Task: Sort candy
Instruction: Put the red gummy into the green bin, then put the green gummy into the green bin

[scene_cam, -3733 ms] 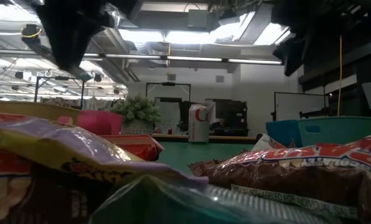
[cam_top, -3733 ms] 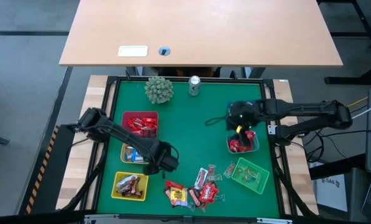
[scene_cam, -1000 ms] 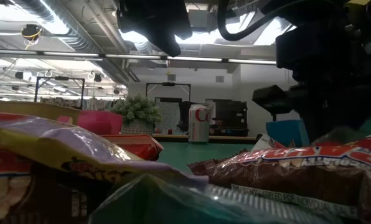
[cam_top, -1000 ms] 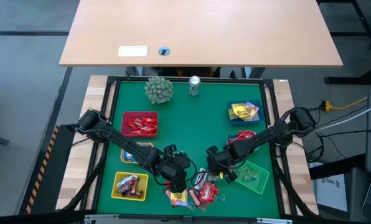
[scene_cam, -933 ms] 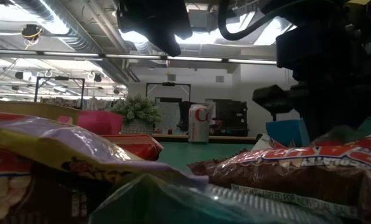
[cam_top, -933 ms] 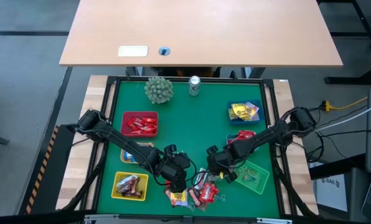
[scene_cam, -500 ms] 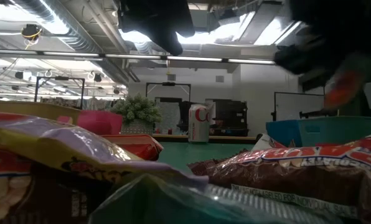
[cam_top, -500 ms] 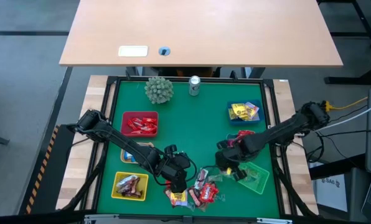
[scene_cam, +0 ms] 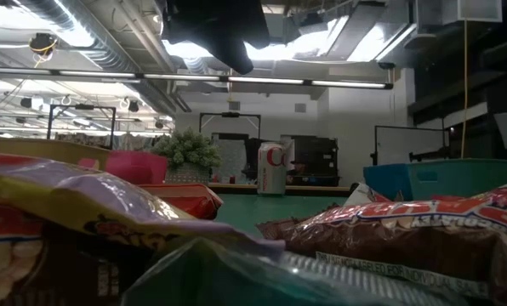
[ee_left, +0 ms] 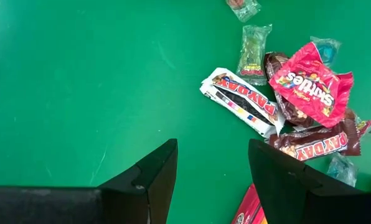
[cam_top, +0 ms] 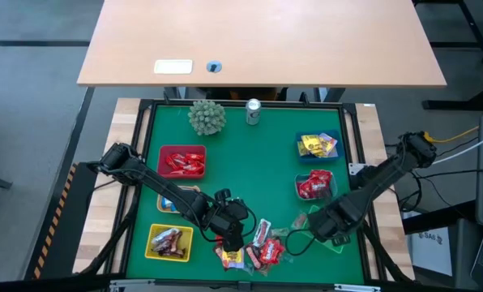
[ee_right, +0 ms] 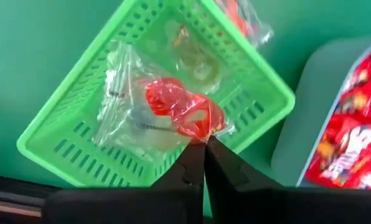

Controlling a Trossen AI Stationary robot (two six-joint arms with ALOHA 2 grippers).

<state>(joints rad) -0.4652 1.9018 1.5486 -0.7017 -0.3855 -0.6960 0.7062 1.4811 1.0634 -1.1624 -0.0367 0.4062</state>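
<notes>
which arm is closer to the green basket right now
Right. The right gripper hangs just above the green basket; the left gripper is over by the loose candy pile.

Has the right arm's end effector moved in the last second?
Yes. The right end effector, shut on a clear-wrapped red candy, went from the loose candy pile toward the right, over the green basket.

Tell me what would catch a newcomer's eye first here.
The right gripper, pinching a clear wrapper with a red sweet above the green basket. Next, the loose candy pile at the mat's near edge, with the left gripper open just beside it.
</notes>
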